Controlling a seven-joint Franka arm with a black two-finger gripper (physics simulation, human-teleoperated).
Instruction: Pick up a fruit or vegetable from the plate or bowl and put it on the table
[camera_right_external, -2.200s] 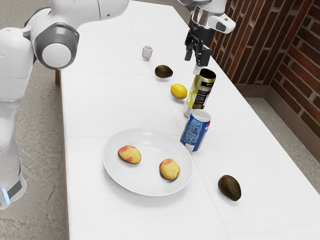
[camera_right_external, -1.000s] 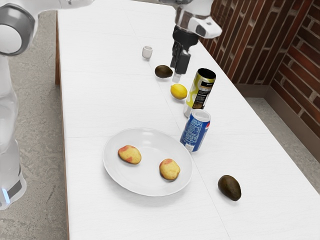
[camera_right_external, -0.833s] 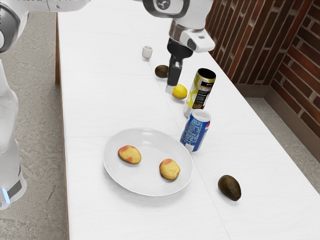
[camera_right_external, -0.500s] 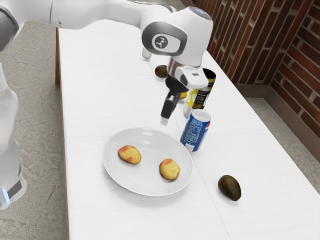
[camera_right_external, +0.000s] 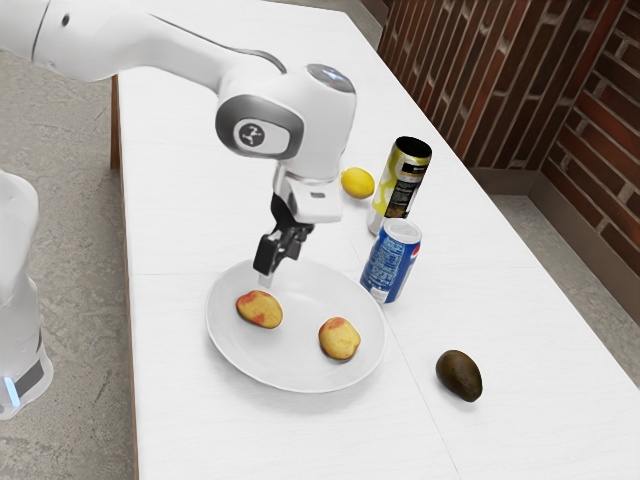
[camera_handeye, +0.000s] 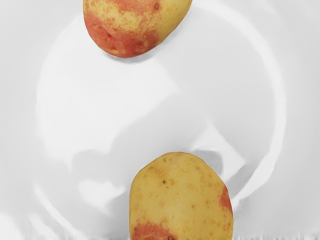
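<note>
Over the far rim of the white plate (camera_right_external: 297, 302), the black gripper (camera_right_external: 267, 278) points down in the exterior view, just above and behind the red-and-yellow potato (camera_right_external: 260, 309) on that view's left. I cannot tell how far apart its fingers stand. A second potato (camera_right_external: 339, 340) lies on the plate toward the exterior view's right. Looking down in the wrist view, I see one potato (camera_handeye: 181, 200) close under my hand at the lower edge and the other potato (camera_handeye: 132, 25) farther off on the plate (camera_handeye: 150, 107).
A blue soda can (camera_right_external: 391, 262) stands close beside the plate. Beyond it are a tall yellow-and-black can (camera_right_external: 402, 187) and a lemon (camera_right_external: 357, 183). A dark avocado (camera_right_external: 459, 376) lies toward the exterior view's right on the white table (camera_right_external: 200, 190).
From the table's far part, my hand has swept past the lemon and cans to the plate and come lower. My arm now hides the small cup and the far avocado. Both potatoes have stayed put.
</note>
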